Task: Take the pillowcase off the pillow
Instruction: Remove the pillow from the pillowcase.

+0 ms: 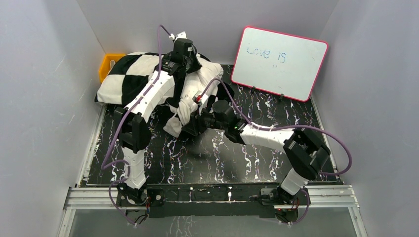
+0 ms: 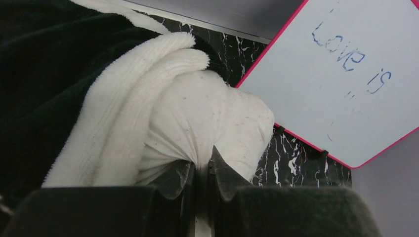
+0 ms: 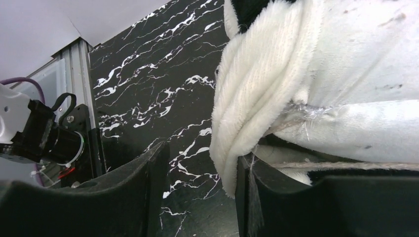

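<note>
So: one pillow [image 2: 212,113], one pillowcase [image 3: 252,89]. My left pincer [image 2: 200,165] clamped on pillow fabric; my right pincer [image 3: 201,155] stood apart, pillowcase edge between jaws.

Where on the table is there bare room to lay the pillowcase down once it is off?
Bare table runs along the near edge, from the left arm to the right arm. Another patch lies between the whiteboard and the right arm. The back left is crowded: pillow, pillowcase, orange bin.

whiteboard [image 1: 279,61]: pink-framed, back right, reads "Love is" | orange bin [image 1: 107,66]: back left | table [image 1: 197,163]: black marbled
</note>
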